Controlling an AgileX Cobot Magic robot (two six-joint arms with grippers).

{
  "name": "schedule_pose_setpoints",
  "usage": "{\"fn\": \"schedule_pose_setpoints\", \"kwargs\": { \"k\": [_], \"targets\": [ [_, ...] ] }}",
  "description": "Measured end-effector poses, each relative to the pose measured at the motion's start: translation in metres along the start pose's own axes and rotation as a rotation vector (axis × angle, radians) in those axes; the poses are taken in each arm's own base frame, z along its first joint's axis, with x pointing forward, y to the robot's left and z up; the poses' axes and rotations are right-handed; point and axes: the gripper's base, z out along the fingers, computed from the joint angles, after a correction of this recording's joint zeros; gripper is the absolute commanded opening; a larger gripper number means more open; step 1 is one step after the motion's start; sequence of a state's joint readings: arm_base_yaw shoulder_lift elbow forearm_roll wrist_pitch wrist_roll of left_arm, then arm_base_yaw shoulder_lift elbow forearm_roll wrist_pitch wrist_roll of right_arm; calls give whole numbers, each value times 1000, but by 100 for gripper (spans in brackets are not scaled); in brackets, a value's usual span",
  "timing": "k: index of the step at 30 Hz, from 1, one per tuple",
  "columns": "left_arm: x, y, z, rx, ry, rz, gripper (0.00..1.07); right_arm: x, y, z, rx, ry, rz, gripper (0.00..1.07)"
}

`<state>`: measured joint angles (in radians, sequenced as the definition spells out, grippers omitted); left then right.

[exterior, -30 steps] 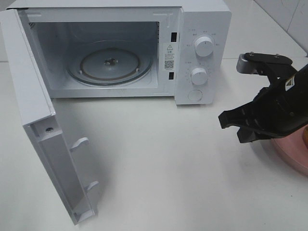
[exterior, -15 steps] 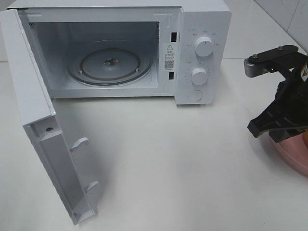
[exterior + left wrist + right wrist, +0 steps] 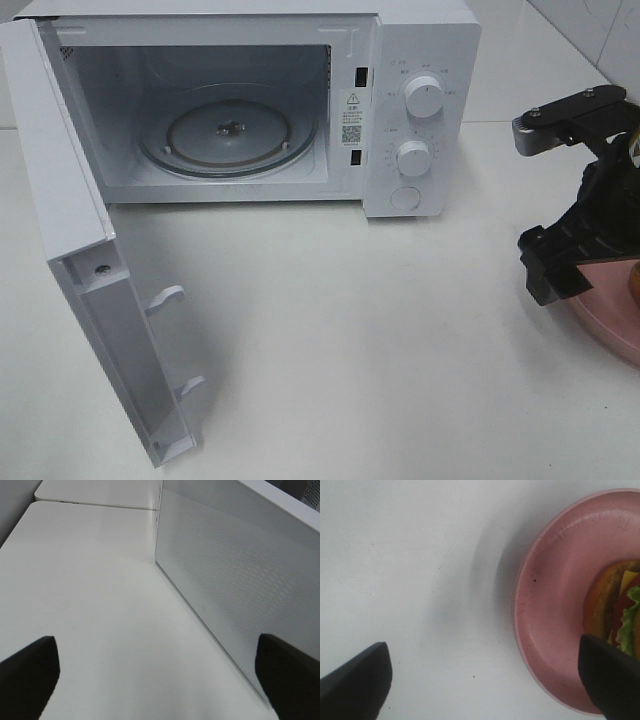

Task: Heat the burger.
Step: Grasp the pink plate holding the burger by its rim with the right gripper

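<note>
The burger [image 3: 620, 612] lies on a pink plate [image 3: 555, 605] at the table's right edge; only part of its bun, cheese, tomato and lettuce shows. In the high view just a sliver of the plate [image 3: 610, 320] appears under the right arm. My right gripper [image 3: 482, 685] points down over the plate's left rim, open, with nothing between its fingers; it also shows at the far right [image 3: 560, 265]. The microwave [image 3: 420, 110] stands with its door [image 3: 95, 300] swung wide and its glass turntable [image 3: 228, 132] bare. My left gripper [image 3: 159, 680] is open beside the door's perforated outer face [image 3: 225, 570].
White tabletop [image 3: 350, 340] stretches in front of the microwave. The open door juts toward the front left. Two knobs [image 3: 423, 97] and a button sit on the microwave's right panel. A tiled wall rises at the back right.
My right gripper has swung right and turned downward over the pink plate, and its jaws have opened from shut. The left gripper and microwave have not moved.
</note>
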<state>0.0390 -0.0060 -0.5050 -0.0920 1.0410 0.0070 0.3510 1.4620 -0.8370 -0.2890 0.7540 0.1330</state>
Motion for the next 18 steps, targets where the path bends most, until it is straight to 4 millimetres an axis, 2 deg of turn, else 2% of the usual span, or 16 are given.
{"fn": "schedule_pose_setpoints", "kwargs": {
  "k": [8,18],
  "targets": [
    [0,0,0,0,0,0,100,4,-27,11,10,39,115,97],
    [0,0,0,0,0,0,100,-2,-24,44,-34,97,125,94]
  ]
}}
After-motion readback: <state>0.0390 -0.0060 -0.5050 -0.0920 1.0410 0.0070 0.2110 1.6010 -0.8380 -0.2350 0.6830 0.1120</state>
